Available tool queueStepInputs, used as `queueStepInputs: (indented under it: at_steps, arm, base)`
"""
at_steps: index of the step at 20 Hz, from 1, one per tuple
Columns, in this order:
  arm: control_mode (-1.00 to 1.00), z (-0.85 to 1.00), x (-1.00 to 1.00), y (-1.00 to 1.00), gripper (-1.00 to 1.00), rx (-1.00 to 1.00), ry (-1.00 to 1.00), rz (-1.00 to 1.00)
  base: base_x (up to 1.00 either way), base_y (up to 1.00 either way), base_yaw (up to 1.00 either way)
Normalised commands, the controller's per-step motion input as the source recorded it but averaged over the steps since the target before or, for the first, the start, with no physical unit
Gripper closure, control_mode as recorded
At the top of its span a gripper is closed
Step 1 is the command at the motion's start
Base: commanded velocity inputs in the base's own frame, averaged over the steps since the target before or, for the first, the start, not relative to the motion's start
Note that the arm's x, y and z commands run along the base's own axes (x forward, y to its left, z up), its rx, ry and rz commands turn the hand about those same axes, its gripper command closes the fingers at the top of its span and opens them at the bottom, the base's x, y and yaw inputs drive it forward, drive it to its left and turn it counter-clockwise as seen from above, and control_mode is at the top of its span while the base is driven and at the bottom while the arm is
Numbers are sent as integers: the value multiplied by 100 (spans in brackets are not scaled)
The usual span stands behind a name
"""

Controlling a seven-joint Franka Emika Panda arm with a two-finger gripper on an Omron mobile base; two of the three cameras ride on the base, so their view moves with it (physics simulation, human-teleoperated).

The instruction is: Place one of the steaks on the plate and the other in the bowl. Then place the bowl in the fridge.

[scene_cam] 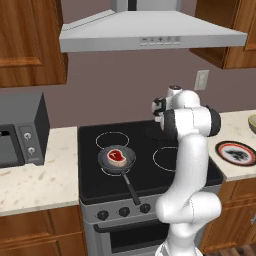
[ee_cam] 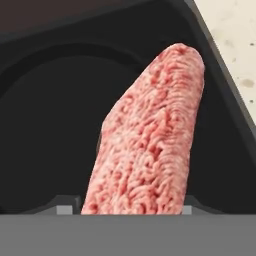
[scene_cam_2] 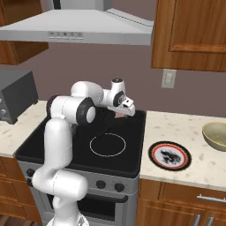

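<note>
One steak [scene_cam: 117, 155], red with a pale fat rim, lies in the dark frying pan [scene_cam: 116, 160] on the front left burner. The other steak [ee_cam: 150, 145] stands on edge between my fingertips, pink and grainy, over the black stove top; it shows as a pink bit [scene_cam_2: 119, 115] under the hand. My gripper [scene_cam_2: 120, 113] is shut on it at the stove's back right. The plate [scene_cam_2: 170, 155] with black rim and red ring lies on the counter right of the stove. The tan bowl [scene_cam_2: 216, 135] stands beyond it, at the far right. The fridge is out of view.
A range hood [scene_cam: 150, 32] hangs over the stove [scene_cam: 145, 185]. A grey microwave [scene_cam: 20, 132] sits on the left counter. Wooden cabinets [scene_cam_2: 190, 33] hang on both sides. The pan's long handle [scene_cam: 131, 189] points toward the stove's front edge.
</note>
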Motion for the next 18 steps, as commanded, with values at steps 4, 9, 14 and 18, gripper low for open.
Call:
queueStepInputs:
  at_steps: [4, 9, 14, 18]
  arm:
    - [-100, 36, -100, -76, 100, 0, -11, 0]
    - [-100, 12, -100, -87, 100, 0, -9, 0]
    - [-100, 47, -98, -98, 100, 0, -1, 0]
    - [-100, 50, -73, -82, 100, 0, 6, 0]
  base:
    - [0, 0, 0]
    - [0, 0, 0]
    - [0, 0, 0]
    - [0, 0, 0]
